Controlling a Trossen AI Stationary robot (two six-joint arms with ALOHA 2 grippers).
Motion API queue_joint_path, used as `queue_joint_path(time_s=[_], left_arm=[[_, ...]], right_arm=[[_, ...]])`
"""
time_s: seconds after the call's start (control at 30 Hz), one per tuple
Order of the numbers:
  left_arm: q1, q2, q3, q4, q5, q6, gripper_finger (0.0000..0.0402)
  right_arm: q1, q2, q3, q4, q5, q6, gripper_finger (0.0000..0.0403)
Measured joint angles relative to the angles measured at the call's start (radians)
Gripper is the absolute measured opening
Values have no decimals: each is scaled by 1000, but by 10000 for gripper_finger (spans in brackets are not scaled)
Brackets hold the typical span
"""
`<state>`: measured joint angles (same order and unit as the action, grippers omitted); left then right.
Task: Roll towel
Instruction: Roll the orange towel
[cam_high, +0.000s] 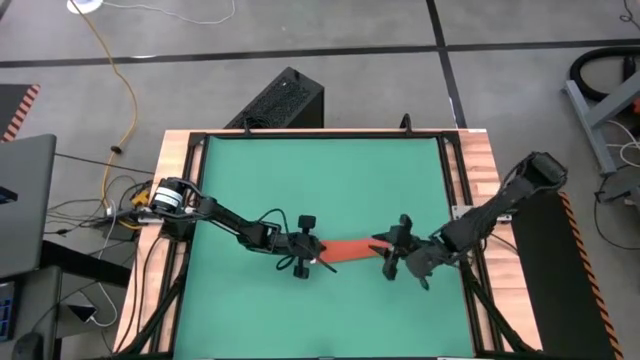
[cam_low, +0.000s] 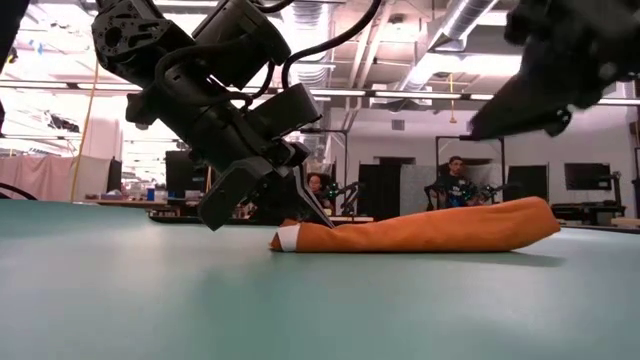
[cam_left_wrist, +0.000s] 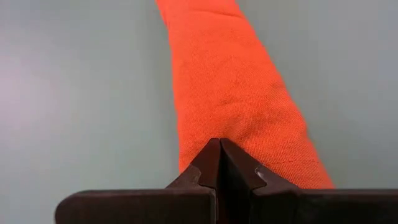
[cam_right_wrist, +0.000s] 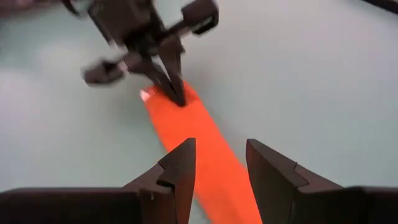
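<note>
Overhead: green mat (cam_high: 320, 190) covers the wood-edged tabletop (cam_high: 478, 160); rolled towel (cam_high: 348, 250) lies between both grippers. Low: people sit in the room behind. Wrists: left gripper (cam_left_wrist: 219, 149) jaws closed at towel's end; right gripper (cam_right_wrist: 221, 163) jaws apart, empty.

A green mat (cam_high: 330, 180) covers the surface, framed by a wooden rim (cam_high: 478, 160). A black box (cam_high: 283, 100) stands on the grey floor beyond it, and a yellow cable (cam_high: 118, 75) trails nearby. Two people (cam_low: 455, 180) sit far behind, possibly at desks.
</note>
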<state>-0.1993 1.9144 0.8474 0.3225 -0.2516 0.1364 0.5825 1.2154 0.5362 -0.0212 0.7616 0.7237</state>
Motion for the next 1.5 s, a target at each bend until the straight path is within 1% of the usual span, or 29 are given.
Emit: queue_joint_path(time_s=[0.1, 0.27, 0.43, 0.57, 0.7, 0.8, 0.87, 0.93, 1.0, 1.1, 1.17, 1.23, 1.3, 1.37, 1.5], left_arm=[[0, 0, 0, 0, 0, -2, 0], [-1, 0, 0, 0, 0, -13, 0], [-5, 0, 0, -1, -4, -17, 0], [-21, -13, -2, -8, -43, -15, 0], [-44, -113, 1, -28, -51, -17, 0], [-67, -239, -2, 4, -96, -43, 0], [-83, -313, -32, 81, -137, -81, 0], [-102, -347, -101, 227, -152, -125, 0], [-122, -327, -189, 423, -174, -158, 0], [-142, -217, -274, 631, -280, -236, 0], [-143, -129, -288, 730, -313, -271, 0], [-149, -55, -268, 812, -321, -292, 0], [-162, 7, -232, 821, -348, -325, 0], [-175, 54, -198, 785, -369, -341, 0], [-196, 89, -134, 669, -398, -358, 0]], right_arm=[[-18, 103, -2, 75, 0, -71, 162], [-41, 243, -2, 134, 0, -78, 162], [-40, 359, -2, 145, 1, -16, 162], [-40, 449, 0, 192, 14, 41, 162], [-40, 523, 2, 271, 37, 73, 162], [-40, 563, 0, 326, 36, 81, 162], [-40, 577, 2, 343, 39, 98, 162], [-41, 588, 0, 362, 38, 101, 162], [-41, 588, 1, 366, 44, 102, 162], [-41, 588, 1, 373, 59, 92, 162], [-41, 588, 0, 377, 60, 86, 162], [-46, 588, 0, 378, 60, 85, 162], [-47, 589, 0, 382, 60, 84, 162], [-47, 589, 0, 389, 60, 83, 162], [-48, 590, 0, 399, 62, 85, 162]])
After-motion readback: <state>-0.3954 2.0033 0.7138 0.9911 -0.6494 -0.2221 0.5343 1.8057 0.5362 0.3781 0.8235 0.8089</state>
